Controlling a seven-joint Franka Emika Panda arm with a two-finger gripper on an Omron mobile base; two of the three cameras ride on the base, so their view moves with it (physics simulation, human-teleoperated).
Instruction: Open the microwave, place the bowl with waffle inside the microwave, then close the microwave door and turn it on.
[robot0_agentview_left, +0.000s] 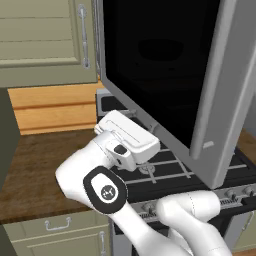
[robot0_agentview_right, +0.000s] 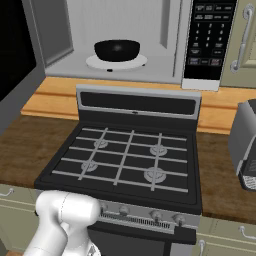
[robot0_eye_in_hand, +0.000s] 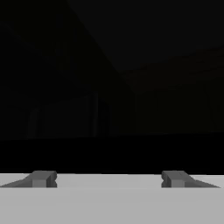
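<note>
The gripper (robot0_eye_in_hand: 108, 178) is standing open, its two dark fingertips (robot0_eye_in_hand: 42, 178) spread wide apart near the bottom of the hand view with nothing between them. Ahead of the fingertips, the hand view is looking straight at dark glass, almost black, with only faint reflections on it. In the left base view, the white hand is pointing toward the lower edge of the microwave door (robot0_agentview_left: 165, 70), very close to the dark panel, though whether it is touching cannot be told. The microwave door is swung wide open, showing as a large sheet of black glass in a silver-grey frame, with its long silver bar handle (robot0_agentview_left: 216, 75) running down the near edge. The arm is bending up from the lower right of that view, over the front of the stove (robot0_agentview_right: 125, 155). In the right base view, the microwave (robot0_agentview_right: 65, 35) is sitting above the stove with its grey interior exposed. The bowl with waffle (robot0_agentview_right: 117, 50) is resting inside, upright on a pale round turntable plate (robot0_agentview_right: 140, 62) near the middle of the cavity; the waffle itself cannot be made out from this angle. The microwave's black control panel (robot0_agentview_right: 209, 35) is standing to the right of the cavity. The stove's four burners under grey grates are lying bare below, and a wooden counter (robot0_agentview_right: 20, 145) is running along both sides. A toaster-like silver appliance (robot0_agentview_right: 245, 145) is sitting on the counter at the right edge. Olive-green cabinets (robot0_agentview_left: 45, 40) are hanging to the left of the open door.
</note>
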